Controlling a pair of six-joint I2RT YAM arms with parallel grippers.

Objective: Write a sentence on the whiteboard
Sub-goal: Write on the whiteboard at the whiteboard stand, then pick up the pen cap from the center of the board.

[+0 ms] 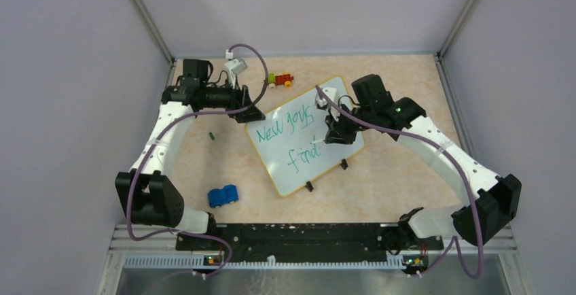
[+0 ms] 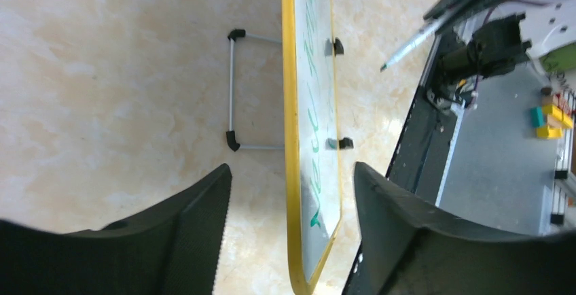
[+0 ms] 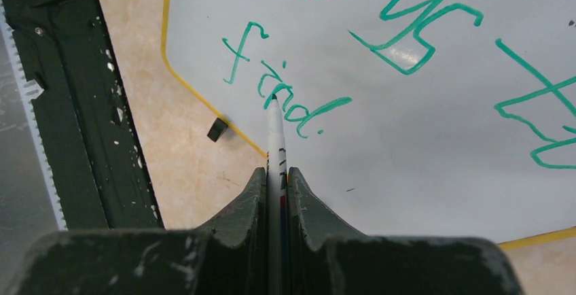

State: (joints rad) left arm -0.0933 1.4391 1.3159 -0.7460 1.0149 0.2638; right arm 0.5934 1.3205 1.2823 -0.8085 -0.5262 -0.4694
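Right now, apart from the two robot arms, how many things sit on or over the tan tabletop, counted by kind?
Whiteboard: 1
Marker: 1
Toys: 2 (blue car, red-yellow-green toy)
Small green piece: 1
Total: 5

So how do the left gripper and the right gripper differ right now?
The left gripper is open and holds nothing, while the right gripper is shut on a white marker. The left gripper's fingers stand on either side of the whiteboard at its yellow rim, apart from it; the right gripper is over the board's face, with the marker tip pointing at the green sentence. Both have black fingers.
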